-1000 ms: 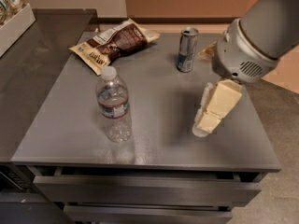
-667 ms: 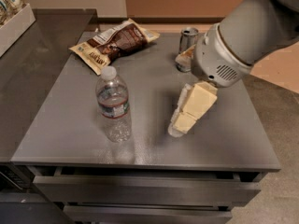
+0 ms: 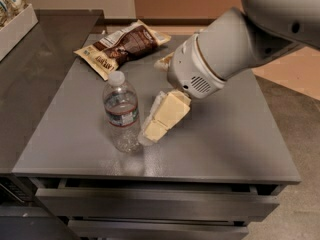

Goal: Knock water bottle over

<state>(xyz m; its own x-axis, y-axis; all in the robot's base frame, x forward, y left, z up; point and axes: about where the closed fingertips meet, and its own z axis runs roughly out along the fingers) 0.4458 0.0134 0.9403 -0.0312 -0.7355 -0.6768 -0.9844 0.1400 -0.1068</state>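
Note:
The water bottle (image 3: 121,113) stands upright on the grey table (image 3: 230,149), near its front left. It is clear and ribbed, with a white cap and a blue, white and red label band. My gripper (image 3: 151,133) hangs from the big white arm (image 3: 225,49) that comes in from the upper right. Its cream fingers (image 3: 170,111) are open, empty and slanted down to the left. Their tips are just right of the bottle's lower half, very close to it or just touching it.
A brown snack bag (image 3: 122,46) lies at the table's back left. A white bin (image 3: 17,26) sits on the dark counter to the left. Drawers (image 3: 150,204) run under the table's front edge. The arm hides the table's back middle.
My arm has swung left across the table, bringing the gripper from the right side up to the bottle. The arm now hides the drink can. The bottle still stands.

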